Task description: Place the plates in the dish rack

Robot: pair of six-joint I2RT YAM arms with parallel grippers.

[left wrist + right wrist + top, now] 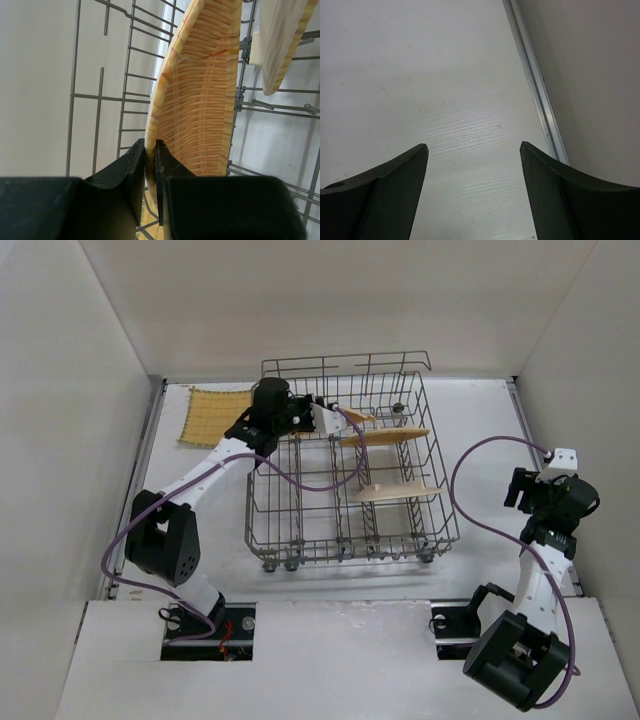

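Left gripper [151, 167]: clenched on the rim of the orange woven plate [200, 100], which stands upright inside the dish rack [100, 95].
Risk: the thin edge grip may let the plate twist, snag wire, or tip onto the pale plate [280, 40].
Room: wires close on both sides, open above.
Right gripper [472, 146]: spread wide over bare tabletop [420, 75].
Outside the rack: yellow mat [213, 416], far left.

Right gripper [472, 145] is sitting wide open. Its two dark fingers [380, 200] are rising from 7 and 5 o'clock with tips well apart, and only bare surface is showing between them. White table [445, 75] is filling the view from 9 o'clock through centre, with faint grain lines showing. A thin metal rail [535, 85] is running from 12 o'clock down toward 4 o'clock, disappearing behind the 5 o'clock finger. A pale wall [590, 75] is occupying the 2 to 3 o'clock side beyond the rail.
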